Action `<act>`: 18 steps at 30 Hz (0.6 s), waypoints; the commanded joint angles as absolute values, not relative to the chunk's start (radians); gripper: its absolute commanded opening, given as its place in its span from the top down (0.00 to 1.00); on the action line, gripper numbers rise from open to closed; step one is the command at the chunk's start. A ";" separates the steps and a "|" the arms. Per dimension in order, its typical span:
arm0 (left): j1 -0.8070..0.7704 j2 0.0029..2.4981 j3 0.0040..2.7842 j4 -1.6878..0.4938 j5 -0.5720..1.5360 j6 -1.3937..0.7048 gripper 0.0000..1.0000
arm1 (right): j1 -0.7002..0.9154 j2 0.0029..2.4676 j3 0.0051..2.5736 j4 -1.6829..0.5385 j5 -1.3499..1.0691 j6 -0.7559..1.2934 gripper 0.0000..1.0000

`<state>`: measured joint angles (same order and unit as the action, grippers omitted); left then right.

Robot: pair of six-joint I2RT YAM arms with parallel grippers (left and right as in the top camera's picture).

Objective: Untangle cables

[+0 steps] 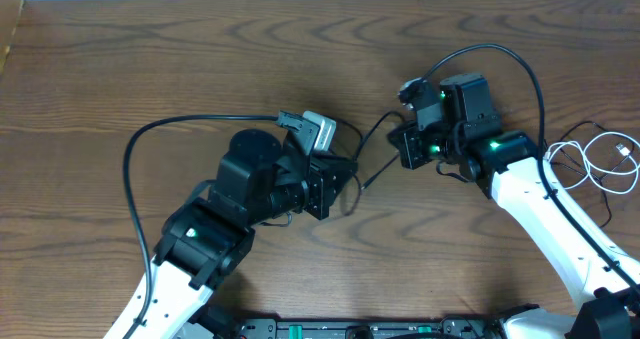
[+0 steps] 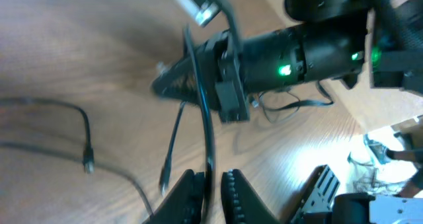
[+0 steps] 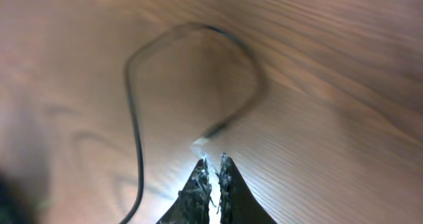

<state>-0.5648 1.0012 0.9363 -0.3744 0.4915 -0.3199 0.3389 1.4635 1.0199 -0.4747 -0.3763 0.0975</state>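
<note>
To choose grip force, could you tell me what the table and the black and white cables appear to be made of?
Table: wood or wood-look laminate, matte; brown grain shows. Black cable: likely rubbery plastic sheath, dull; bends in soft loops. White cable: probably smooth plastic; thin loose coils.

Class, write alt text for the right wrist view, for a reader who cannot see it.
A thin black cable lies in a wide loop on a wooden table, its pale tip ending just above the right gripper. The gripper's two dark fingers rise from the bottom edge, almost closed; whether they pinch the tip is unclear.
</note>
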 commanded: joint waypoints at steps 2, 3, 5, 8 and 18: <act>-0.567 1.065 0.942 -0.423 0.505 -0.319 0.75 | 0.336 1.464 1.026 -0.530 -0.089 0.162 0.99; -0.567 1.087 0.942 -0.437 0.505 -0.319 0.73 | 0.334 1.465 1.026 -0.545 -0.051 0.169 0.99; -0.567 1.121 0.942 -0.454 0.500 -0.319 0.73 | 0.334 1.464 1.026 -0.572 0.026 0.199 0.99; -0.567 1.180 0.942 -0.491 0.445 -0.319 0.72 | 0.332 1.464 1.026 -0.630 0.186 0.295 0.99; -0.567 1.381 0.942 -0.487 0.260 -0.320 0.72 | 0.334 1.464 1.026 -0.697 0.050 0.325 0.99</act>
<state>-0.5652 1.3254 0.9360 -0.5144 0.3527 -0.3180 0.3351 1.4643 1.0199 -0.6682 0.1303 0.2989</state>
